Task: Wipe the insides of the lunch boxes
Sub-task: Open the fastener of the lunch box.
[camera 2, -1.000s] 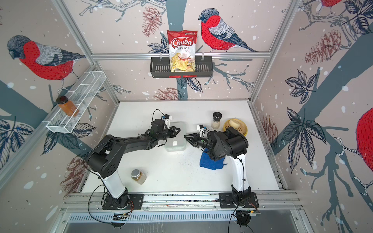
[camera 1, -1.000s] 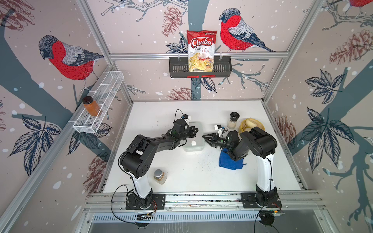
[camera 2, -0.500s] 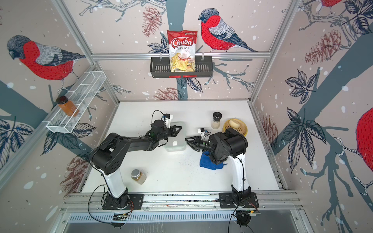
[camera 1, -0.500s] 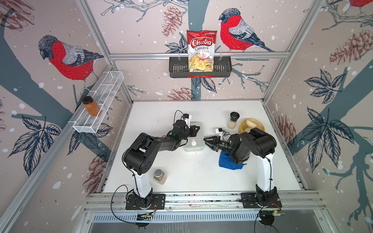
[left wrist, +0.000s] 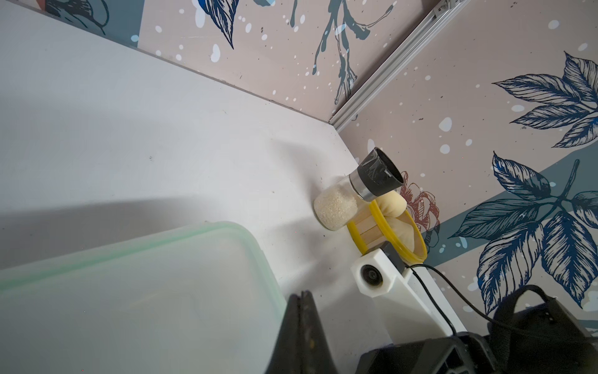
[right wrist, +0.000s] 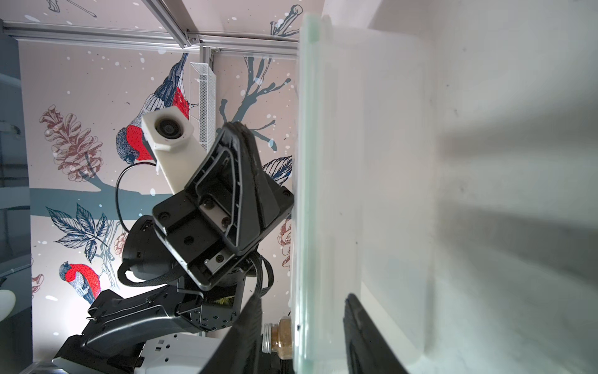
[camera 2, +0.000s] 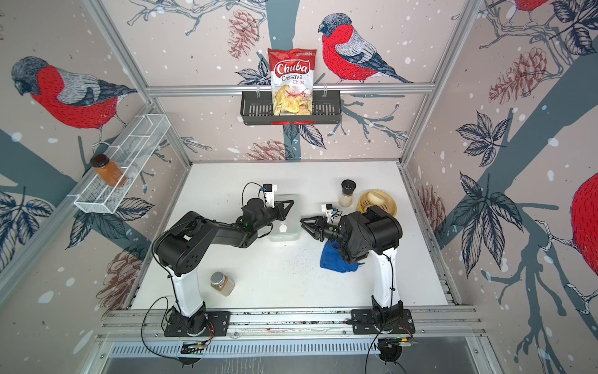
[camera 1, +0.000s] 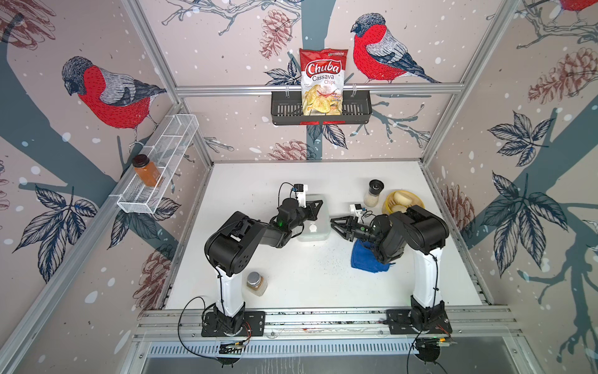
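Note:
The lunch box (camera 1: 318, 233) (camera 2: 285, 233) is a translucent whitish tub in mid-table with its clear lid on. My left gripper (camera 1: 320, 202) (camera 2: 292, 202) is shut and empty, hanging over the box's far side. In the left wrist view its tips (left wrist: 302, 294) sit just off the lid's green-tinted corner (left wrist: 259, 252). My right gripper (camera 1: 332, 222) (camera 2: 302, 221) is open at the box's right edge. In the right wrist view (right wrist: 302, 304) one finger stands on each side of the lidded rim (right wrist: 305, 194), with gaps showing. A blue cloth (camera 1: 364, 260) lies under the right arm.
A grinder with white grains (camera 1: 373, 193) and a yellow steamer basket with buns (camera 1: 403, 201) stand back right. A spice jar (camera 1: 256, 284) stands near the left arm's base. On the walls hang a chips bag in a black basket (camera 1: 322, 85) and an orange jar on a wire shelf (camera 1: 146, 170).
My left gripper has shifted only slightly over the lunch box, still shut. The right gripper's jaws are about as wide open as before at the box's right edge.

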Controlling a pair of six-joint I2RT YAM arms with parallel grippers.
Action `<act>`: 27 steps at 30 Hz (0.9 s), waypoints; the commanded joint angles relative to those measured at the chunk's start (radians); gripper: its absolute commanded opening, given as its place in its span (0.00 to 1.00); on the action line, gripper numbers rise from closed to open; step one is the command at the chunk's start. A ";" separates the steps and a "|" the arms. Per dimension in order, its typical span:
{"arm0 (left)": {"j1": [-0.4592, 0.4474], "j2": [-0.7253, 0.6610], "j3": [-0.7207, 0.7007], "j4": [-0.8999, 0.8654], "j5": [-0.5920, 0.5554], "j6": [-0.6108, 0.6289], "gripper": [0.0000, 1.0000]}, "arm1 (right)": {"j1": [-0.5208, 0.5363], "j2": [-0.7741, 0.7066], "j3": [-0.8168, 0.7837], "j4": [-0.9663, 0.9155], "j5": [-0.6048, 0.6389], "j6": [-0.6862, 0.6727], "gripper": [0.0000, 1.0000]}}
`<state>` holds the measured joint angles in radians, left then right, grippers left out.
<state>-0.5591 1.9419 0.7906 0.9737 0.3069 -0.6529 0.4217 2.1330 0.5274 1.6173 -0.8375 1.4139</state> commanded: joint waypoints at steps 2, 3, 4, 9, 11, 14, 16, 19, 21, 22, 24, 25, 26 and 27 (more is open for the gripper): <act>-0.019 0.054 -0.036 -0.869 0.019 -0.051 0.00 | -0.010 0.043 0.029 0.171 0.005 -0.023 0.56; -0.019 0.050 -0.034 -0.877 0.017 -0.047 0.00 | -0.009 0.052 0.040 0.168 0.006 -0.025 0.58; -0.019 0.046 -0.032 -0.888 0.017 -0.043 0.00 | -0.009 0.057 0.049 0.165 0.006 -0.027 0.60; -0.021 0.028 -0.025 -0.918 0.025 -0.034 0.00 | 0.009 0.063 0.103 0.169 -0.018 -0.026 0.58; -0.021 0.029 -0.021 -0.922 0.031 -0.034 0.00 | 0.021 0.061 0.115 0.173 -0.023 -0.027 0.55; -0.021 0.037 -0.019 -0.916 0.037 -0.036 0.00 | 0.032 0.069 0.123 0.196 -0.028 -0.012 0.52; -0.021 0.040 -0.021 -0.914 0.037 -0.037 0.00 | 0.034 0.085 0.123 0.233 -0.028 0.013 0.51; -0.021 0.042 -0.022 -0.912 0.039 -0.039 0.00 | 0.038 0.103 0.123 0.248 -0.027 0.024 0.54; -0.021 0.043 -0.022 -0.913 0.039 -0.038 0.00 | 0.045 0.102 0.126 0.249 -0.030 0.019 0.51; -0.021 0.045 -0.022 -0.913 0.039 -0.038 0.00 | 0.049 0.098 0.127 0.249 -0.029 0.019 0.47; -0.021 0.048 -0.023 -0.912 0.040 -0.038 0.00 | 0.053 0.089 0.125 0.248 -0.026 0.012 0.38; -0.021 0.050 -0.024 -0.910 0.041 -0.040 0.00 | 0.053 0.084 0.122 0.248 -0.023 0.010 0.34; -0.022 0.053 -0.024 -0.907 0.043 -0.040 0.00 | 0.051 0.079 0.120 0.248 -0.022 0.008 0.31; -0.022 0.055 -0.025 -0.904 0.045 -0.042 0.00 | 0.052 0.073 0.118 0.248 -0.020 0.007 0.28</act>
<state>-0.5724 1.9347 0.7994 0.9371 0.3141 -0.6418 0.4526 2.2223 0.6453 1.6150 -0.7826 1.4258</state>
